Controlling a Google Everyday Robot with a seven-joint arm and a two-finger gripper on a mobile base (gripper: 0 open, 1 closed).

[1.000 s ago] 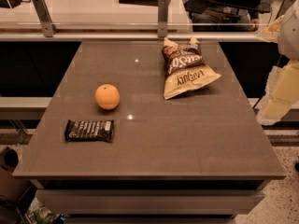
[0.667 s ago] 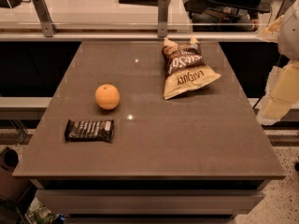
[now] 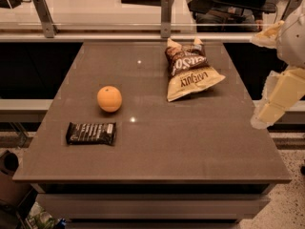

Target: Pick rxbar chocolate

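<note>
Well apart: rxbar chocolate (image 3: pixel 91 133) front-left on table (image 3: pixel 190 137), gripper (image 3: pixel 276 99) beyond right edge, grip state indiscernible.

Brown-and-cream crinkled chip bag (image 3: pixel 190 70), upper centre-right of frame: dark lettering "LATE JULY" on cream lower half, running tilted. Large white letters on brown upper half, creased, not readable whole.
Flat glossy black-brown rxbar chocolate (image 3: pixel 91 133), lower left of frame: rows of white lettering, too small to read.
Cream-coloured gripper (image 3: pixel 269 109): right edge of frame, mid-height.
</note>
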